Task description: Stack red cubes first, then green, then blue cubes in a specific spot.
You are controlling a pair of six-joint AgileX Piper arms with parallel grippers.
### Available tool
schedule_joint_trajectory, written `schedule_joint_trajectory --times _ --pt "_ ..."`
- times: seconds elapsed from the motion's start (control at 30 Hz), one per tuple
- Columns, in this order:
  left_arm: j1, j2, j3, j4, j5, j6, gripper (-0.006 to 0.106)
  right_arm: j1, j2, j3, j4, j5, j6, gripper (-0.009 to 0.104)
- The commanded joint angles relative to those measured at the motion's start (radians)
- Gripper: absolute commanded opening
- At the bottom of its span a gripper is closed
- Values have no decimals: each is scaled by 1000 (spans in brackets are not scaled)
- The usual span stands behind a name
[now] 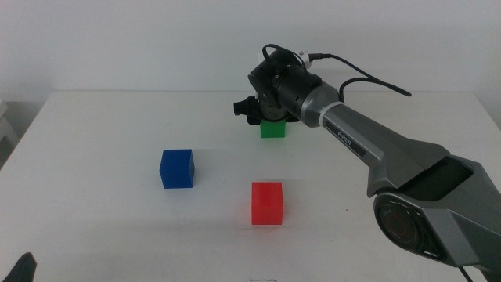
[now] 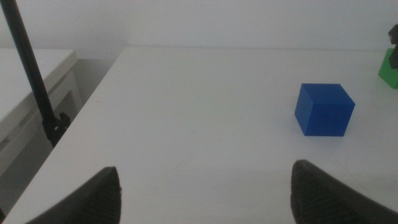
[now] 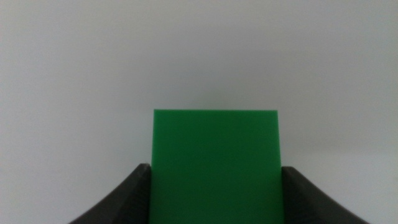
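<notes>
1. Middle view: the right gripper reaches to the far centre of the table and sits over the green cube, presumably to lift it onto the red cube. The red cube stands alone toward 6 o'clock of the green one, which suggests it already marks the stacking spot. The blue cube waits at about 9 o'clock of the red, apart from it. The wrist hides the jaws and the green cube's top here. The left gripper shows only as a dark tip at the bottom edge.

2. Left wrist view: the left gripper waits with its jaws spread wide and nothing between them. The blue cube lies ahead at roughly 1 o'clock. A green sliver is cut off at the edge.

3. Right wrist view: the green cube fills the gap and both jaws press against its sides, gripping it. Its lower part is out of frame, so whether it rests on the table cannot be told.
</notes>
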Motion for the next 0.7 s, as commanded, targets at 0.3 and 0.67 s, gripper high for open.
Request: schedule_joint_trajectory --times 0.3,0.67 --pt "-1 -20 -3 -7 -79 -2 94 54 -238 31 -17 115 -78 -1" --pt "-1 -20 -3 -7 -79 -2 94 174 -686 707 -129 -143 234 -1"
